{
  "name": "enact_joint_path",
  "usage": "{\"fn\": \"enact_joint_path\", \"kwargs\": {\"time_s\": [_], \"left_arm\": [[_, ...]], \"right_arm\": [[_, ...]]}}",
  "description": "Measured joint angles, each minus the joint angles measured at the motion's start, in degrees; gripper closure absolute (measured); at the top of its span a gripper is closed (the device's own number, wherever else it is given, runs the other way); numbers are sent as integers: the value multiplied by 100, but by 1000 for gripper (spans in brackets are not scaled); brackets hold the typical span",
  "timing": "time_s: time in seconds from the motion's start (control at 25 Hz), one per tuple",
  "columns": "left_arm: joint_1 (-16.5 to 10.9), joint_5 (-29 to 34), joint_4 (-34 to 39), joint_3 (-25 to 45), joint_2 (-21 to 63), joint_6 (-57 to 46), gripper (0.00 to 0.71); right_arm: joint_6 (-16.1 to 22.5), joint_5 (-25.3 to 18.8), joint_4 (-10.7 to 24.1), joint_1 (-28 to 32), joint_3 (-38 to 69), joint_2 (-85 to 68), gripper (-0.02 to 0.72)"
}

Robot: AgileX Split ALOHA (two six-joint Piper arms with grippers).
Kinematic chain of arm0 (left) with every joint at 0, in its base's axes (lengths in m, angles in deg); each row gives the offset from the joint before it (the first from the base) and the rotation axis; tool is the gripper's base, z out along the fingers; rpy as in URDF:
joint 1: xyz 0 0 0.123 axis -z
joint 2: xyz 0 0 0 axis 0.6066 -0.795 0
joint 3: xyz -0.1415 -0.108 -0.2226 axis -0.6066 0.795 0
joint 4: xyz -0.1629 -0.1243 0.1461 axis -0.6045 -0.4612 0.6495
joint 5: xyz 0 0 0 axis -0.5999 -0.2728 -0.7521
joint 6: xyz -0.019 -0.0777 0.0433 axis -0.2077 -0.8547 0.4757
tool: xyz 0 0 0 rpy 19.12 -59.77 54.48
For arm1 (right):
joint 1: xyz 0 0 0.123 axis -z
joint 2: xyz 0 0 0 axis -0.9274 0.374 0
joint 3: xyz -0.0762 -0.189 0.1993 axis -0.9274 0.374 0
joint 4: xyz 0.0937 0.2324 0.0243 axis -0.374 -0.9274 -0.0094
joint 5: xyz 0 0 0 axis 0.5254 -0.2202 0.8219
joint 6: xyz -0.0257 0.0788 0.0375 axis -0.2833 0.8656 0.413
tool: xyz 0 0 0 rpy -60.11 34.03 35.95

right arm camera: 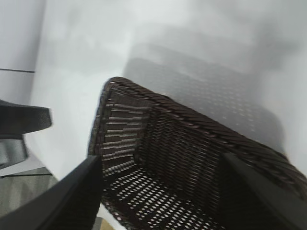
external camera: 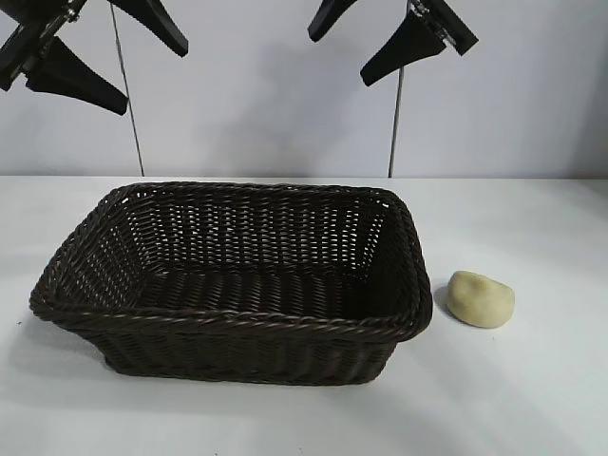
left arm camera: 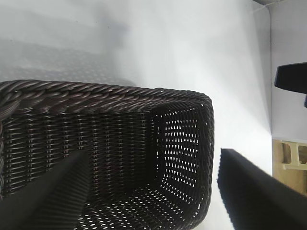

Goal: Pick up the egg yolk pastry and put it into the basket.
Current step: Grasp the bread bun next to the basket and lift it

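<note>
Right gripper: my right gripper (external camera: 391,40) hangs high above the table, over the basket's right end, jaws spread wide with nothing between them.
Left gripper: my left gripper (external camera: 90,55) hangs just as high over the basket's left end, jaws parted and empty too.
Open room, near: I see bare white table (external camera: 532,399) along the front edge and all around the pastry, with free space in front of it, to its right and above it.
Pastry position: the egg yolk pastry (external camera: 481,299) sits on the table just beside the basket's right wall, a narrow gap apart, not touching it.
Pastry look: small, pale yellow, rounded and a bit lumpy, matte, lower than the basket rim.
Basket: the basket (external camera: 228,323) is large, rectangular, dark brown wicker with sloping sides and a braided rim; it takes up the centre and left of the table, with nothing inside that I can see.
Basket edges: in both wrist views the rim and inner walls fill the space between my gripper's fingers (left arm camera: 53,196) (right arm camera: 254,191).
Far side: a strip of table behind the basket, then the pale wall (external camera: 266,95).
</note>
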Motion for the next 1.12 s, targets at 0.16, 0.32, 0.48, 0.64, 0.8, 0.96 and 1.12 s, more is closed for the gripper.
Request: {"fn": "enact_joint_path", "kwargs": {"time_s": [0.16, 0.32, 0.48, 0.64, 0.8, 0.96, 1.12], "left_arm": [[0, 6, 0, 0, 0, 0, 169], [0, 17, 0, 0, 0, 0, 169], [0, 31, 0, 0, 0, 0, 169], [0, 31, 0, 0, 0, 0, 169], [0, 41, 0, 0, 0, 0, 169], [0, 41, 0, 0, 0, 0, 169], [0, 84, 0, 0, 0, 0, 169]], "right_arm": [[-19, 0, 163, 133, 254, -249, 209], [-171, 5, 296, 285, 972, -674, 209], [-283, 11, 677, 387, 1887, -1103, 209], [-309, 15, 1202, 400, 2742, -1274, 209], [-304, 194, 1409, 400, 3198, -1274, 209], [-304, 399, 1583, 400, 3326, -1274, 209], [-207, 448, 1980, 400, 3348, -1263, 209]]}}
